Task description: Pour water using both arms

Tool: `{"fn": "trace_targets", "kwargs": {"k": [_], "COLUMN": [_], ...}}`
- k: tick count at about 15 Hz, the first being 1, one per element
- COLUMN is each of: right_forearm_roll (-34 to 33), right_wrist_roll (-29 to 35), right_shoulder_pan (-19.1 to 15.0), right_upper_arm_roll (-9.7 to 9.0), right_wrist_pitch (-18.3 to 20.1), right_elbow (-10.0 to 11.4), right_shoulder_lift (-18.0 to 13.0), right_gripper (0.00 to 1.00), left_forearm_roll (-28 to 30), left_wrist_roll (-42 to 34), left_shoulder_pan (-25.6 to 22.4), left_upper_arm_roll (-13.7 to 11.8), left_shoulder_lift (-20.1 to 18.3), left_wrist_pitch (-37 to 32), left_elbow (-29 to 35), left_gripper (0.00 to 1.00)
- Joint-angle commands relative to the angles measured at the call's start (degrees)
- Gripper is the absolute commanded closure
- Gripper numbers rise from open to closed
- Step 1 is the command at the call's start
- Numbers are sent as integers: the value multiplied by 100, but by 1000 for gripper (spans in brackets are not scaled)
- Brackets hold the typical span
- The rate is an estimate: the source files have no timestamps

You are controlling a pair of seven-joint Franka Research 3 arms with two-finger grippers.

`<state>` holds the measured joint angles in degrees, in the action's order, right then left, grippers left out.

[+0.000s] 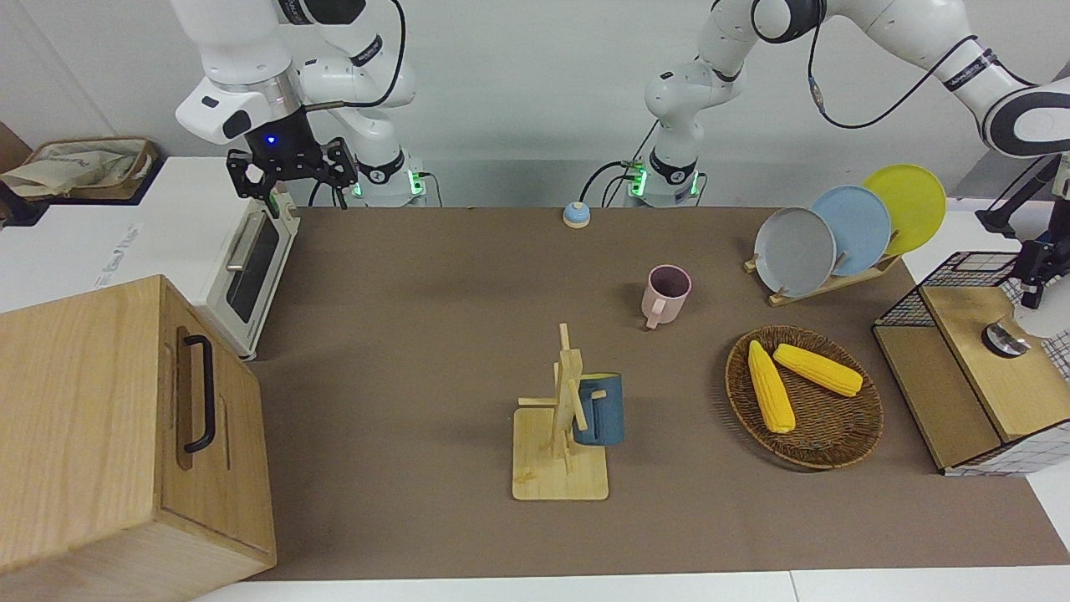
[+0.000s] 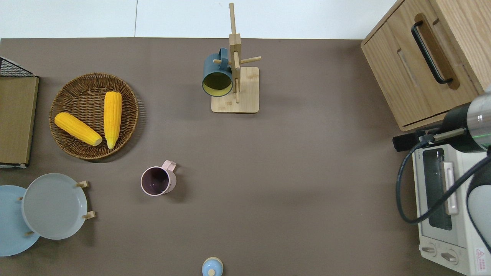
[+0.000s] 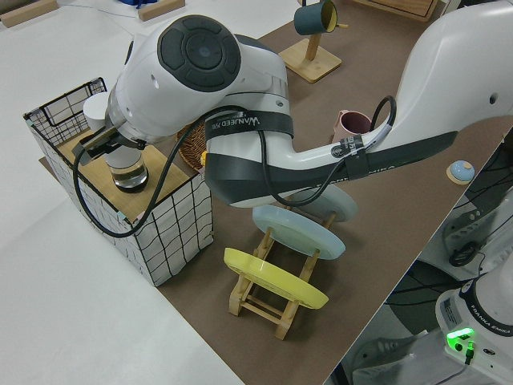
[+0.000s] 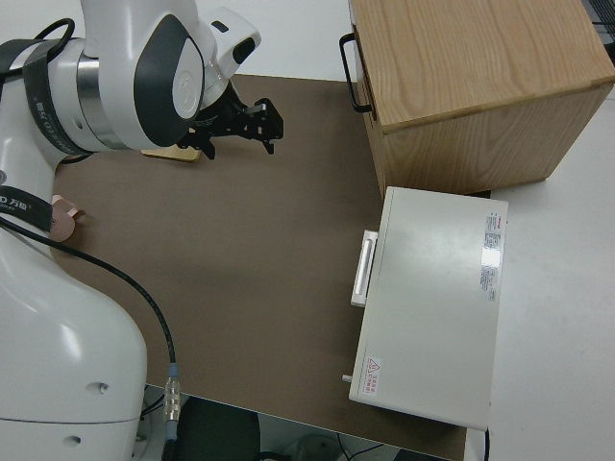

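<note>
A clear container with a white upper part stands on the wooden lid of a wire basket (image 1: pixel 961 393) at the left arm's end of the table. My left gripper (image 1: pixel 1034 280) hangs right by it. A pink mug (image 1: pixel 665 294) (image 2: pixel 158 181) stands upright on the brown mat. A blue mug (image 1: pixel 598 408) (image 2: pixel 217 74) hangs on a wooden rack (image 1: pixel 562 451). My right gripper (image 1: pixel 288 171) (image 4: pixel 240 130) is open and holds nothing, up over the mat beside the white toaster oven (image 1: pixel 251 272).
A wicker tray (image 1: pixel 836 447) holds two corn cobs. A rack with grey, blue and yellow plates (image 1: pixel 844 234) stands nearer to the robots than the tray. A wooden cabinet (image 1: pixel 125 426) sits at the right arm's end. A small blue knob (image 1: pixel 576 215) lies near the arm bases.
</note>
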<state>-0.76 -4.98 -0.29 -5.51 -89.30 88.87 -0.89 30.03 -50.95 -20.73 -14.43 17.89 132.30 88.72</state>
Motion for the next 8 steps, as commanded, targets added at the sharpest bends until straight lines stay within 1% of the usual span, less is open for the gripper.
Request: {"fn": "trace_targets", "kwargs": {"k": [1,3,8], "right_forearm_roll": [76,76,76], "right_wrist_roll": [-47,-47,-47], "right_shoulder_pan": [-23,-23,-23], "right_upper_arm_roll": [-2,-2,-2], "right_wrist_pitch": [70,70,62], "right_elbow": [-10,-10,-10], "right_shoulder_lift": [-8,-8,-8], "right_gripper": [11,11,11], "left_forearm_roll": [-638,-962,-1999], "left_wrist_roll": [576,770,1104], "left_shoulder_pan": [-9,-10,69], "left_upper_arm_roll": [-16,-16,2], "left_shoulder_lift": [-374,-506,-909], "left_wrist_pitch": [-870,-1293,-2198], "left_elbow": [-4,-4,-4], "left_gripper": [0,0,0]}}
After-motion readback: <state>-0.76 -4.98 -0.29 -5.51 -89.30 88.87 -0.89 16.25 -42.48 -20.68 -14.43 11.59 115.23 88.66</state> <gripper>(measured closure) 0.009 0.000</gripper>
